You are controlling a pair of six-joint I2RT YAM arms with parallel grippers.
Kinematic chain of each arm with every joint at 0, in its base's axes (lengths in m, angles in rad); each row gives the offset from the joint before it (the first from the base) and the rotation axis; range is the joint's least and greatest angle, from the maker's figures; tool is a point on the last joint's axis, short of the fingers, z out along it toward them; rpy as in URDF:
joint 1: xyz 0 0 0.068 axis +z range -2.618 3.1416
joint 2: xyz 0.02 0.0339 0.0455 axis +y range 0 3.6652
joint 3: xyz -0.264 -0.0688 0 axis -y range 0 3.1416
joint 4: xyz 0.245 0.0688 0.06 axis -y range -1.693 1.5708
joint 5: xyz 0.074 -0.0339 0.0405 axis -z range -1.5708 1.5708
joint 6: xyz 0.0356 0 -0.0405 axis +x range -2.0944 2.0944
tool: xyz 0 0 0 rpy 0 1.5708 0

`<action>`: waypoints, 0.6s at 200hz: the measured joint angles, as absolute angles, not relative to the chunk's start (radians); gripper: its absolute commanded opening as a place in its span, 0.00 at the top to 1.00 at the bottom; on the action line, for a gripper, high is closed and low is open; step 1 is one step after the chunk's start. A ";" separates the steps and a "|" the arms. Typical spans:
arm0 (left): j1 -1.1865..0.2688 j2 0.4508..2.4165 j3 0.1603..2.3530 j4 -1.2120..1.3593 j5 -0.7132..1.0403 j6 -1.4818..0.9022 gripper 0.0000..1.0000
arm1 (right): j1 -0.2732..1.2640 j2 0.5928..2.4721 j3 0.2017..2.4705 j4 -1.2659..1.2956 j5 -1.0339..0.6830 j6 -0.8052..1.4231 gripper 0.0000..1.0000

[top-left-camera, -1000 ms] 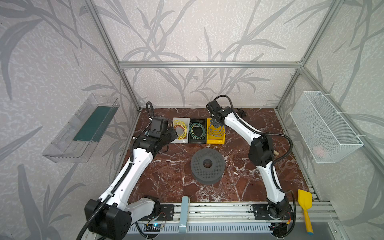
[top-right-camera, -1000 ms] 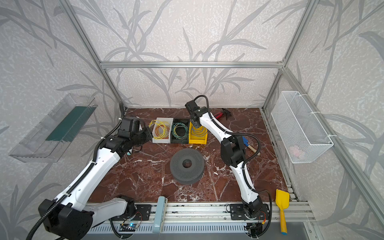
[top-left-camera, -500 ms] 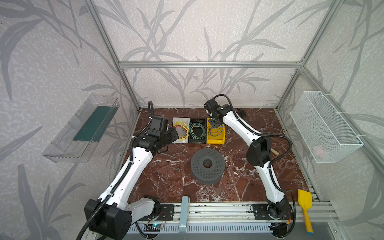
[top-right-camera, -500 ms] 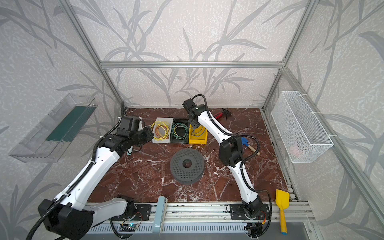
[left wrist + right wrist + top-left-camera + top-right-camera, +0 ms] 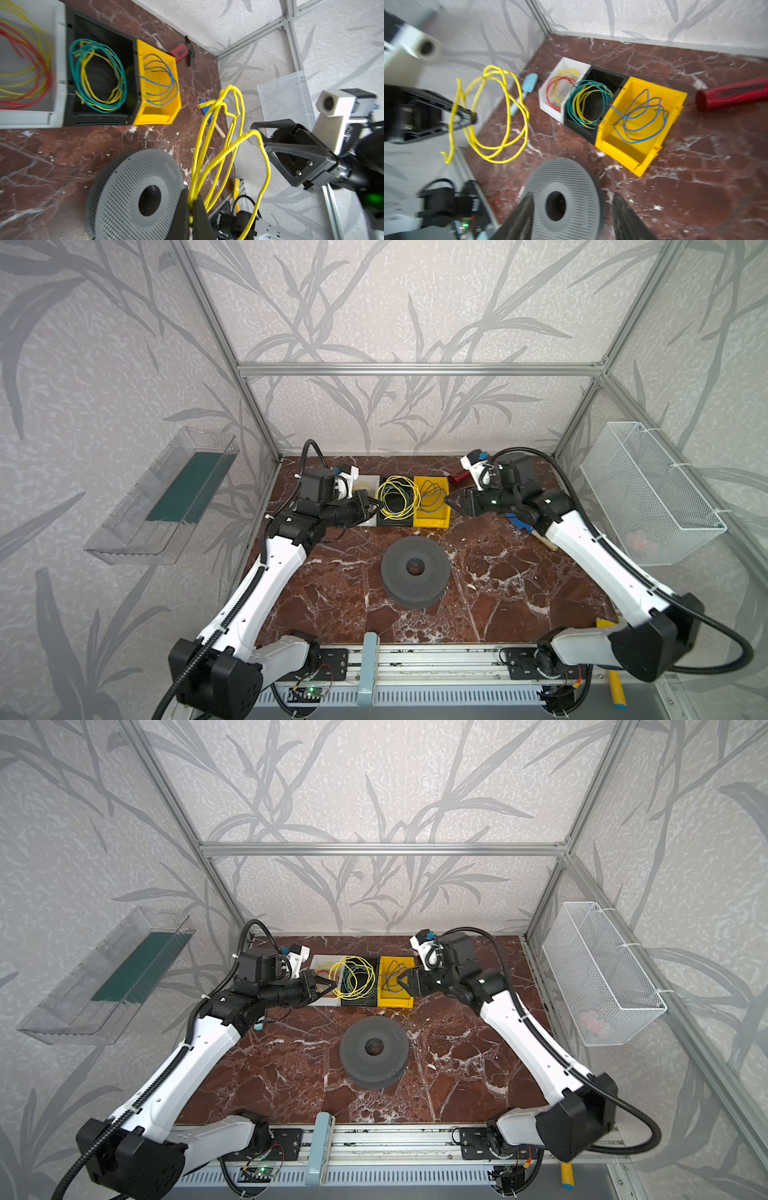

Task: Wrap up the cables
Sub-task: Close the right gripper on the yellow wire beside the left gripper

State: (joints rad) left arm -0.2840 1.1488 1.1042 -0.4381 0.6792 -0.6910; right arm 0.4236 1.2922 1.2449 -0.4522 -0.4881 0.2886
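The yellow cable is held up off the counter by the L gripper, jaws clenched on a bunch of strands at one side of the coil. Several loose loops are formed, w/ one free end seen sticking out in the R wrist view. In both top views the loops are seen over the black bin, the mid one of 3 bins in a row at the back. The R gripper is positioned just beside the loops, opp. the L one, jaws spread & nothing btw them; no contact w/ the cable can be made out. Green & yellow wires are coiled in the black bin, red & yellow wires in the white bin, a thin blue wire in the yellow bin. A grey perforated spool lies flat at counter centre, apart from both grippers.
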 measured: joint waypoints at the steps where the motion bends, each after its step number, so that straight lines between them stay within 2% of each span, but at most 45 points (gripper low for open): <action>1: -0.286 1.146 1.103 -0.435 0.683 -0.691 1.00 | 0.419 1.284 1.234 -0.444 -0.498 0.295 0.33; 21: -0.319 1.098 1.067 -0.373 0.750 -0.709 1.00 | 0.402 1.205 1.114 -0.303 -0.638 0.404 0.29; 57: -0.375 1.053 0.978 -0.199 0.870 -0.801 0.99 | 0.408 1.166 0.990 -0.038 -0.817 0.601 0.31; 87: -0.426 1.053 0.960 -0.147 0.901 -0.830 0.99 | 0.408 1.163 0.907 0.221 -0.896 0.760 0.48; 120: -0.443 1.049 0.945 -0.072 0.911 -0.862 0.99 | 0.408 1.162 0.891 0.339 -0.940 0.829 0.58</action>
State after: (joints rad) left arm -0.4435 1.0489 0.9451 -0.0719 0.9112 -0.8619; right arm 0.4084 1.1618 0.8906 0.3393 -0.9398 0.8291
